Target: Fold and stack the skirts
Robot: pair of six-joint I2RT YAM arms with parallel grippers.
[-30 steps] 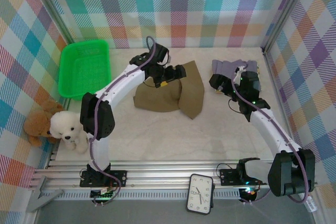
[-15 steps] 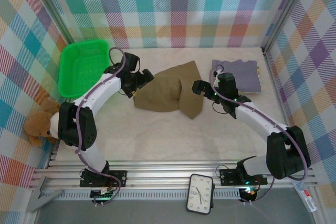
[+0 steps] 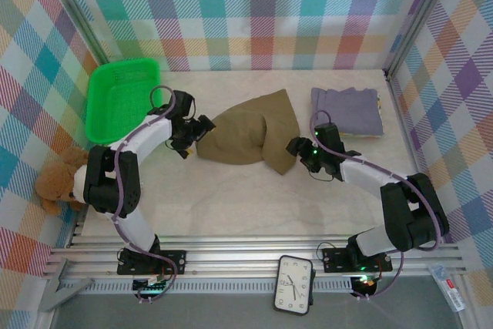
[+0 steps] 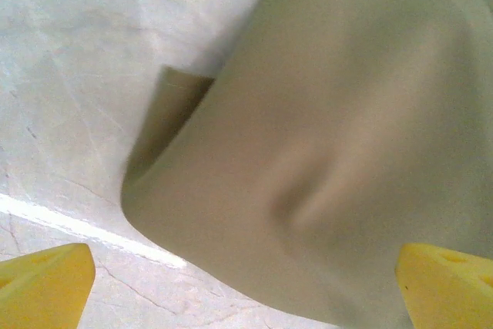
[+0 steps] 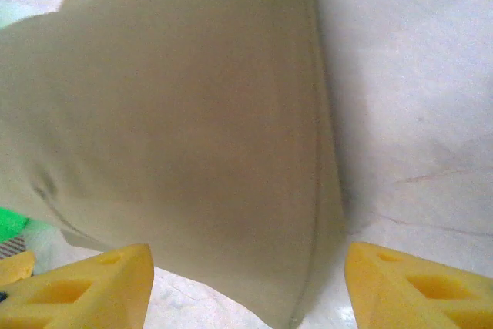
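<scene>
Top external view, biggest first: pale marbled table [image 3: 231,198], fenced by plaid walls [image 3: 254,13].

At its centre, an olive-khaki skirt [image 3: 246,135], rumpled and partly doubled over, one point toward the back wall, another toward the near right.

Left arm [image 3: 142,144] bent in from the near edge to the skirt's left side; right arm [image 3: 370,179] bent in to its right corner.

Far left on the table, a bright green basket [image 3: 123,105], well apart from both skirts.

Far right, a grey-lavender skirt [image 3: 347,111], folded flat into a rectangle, apart from the olive one.

Off the table's left edge, a brown teddy bear [image 3: 58,182], partly hidden behind the left arm.

Below the rail at the near edge, a small black-framed clock [image 3: 294,284].

Left gripper [image 3: 202,127] just beside the olive skirt's left edge, released. In the left wrist view, yellow fingertips [image 4: 46,287] spread to both lower corners, with the skirt's rounded fold and a strip of bare table between them.

Right gripper [image 3: 294,146] at the skirt's near-right corner. In the right wrist view, yellow fingertips [image 5: 85,283] apart, straddling the cloth's tip, no pinch visible.
</scene>
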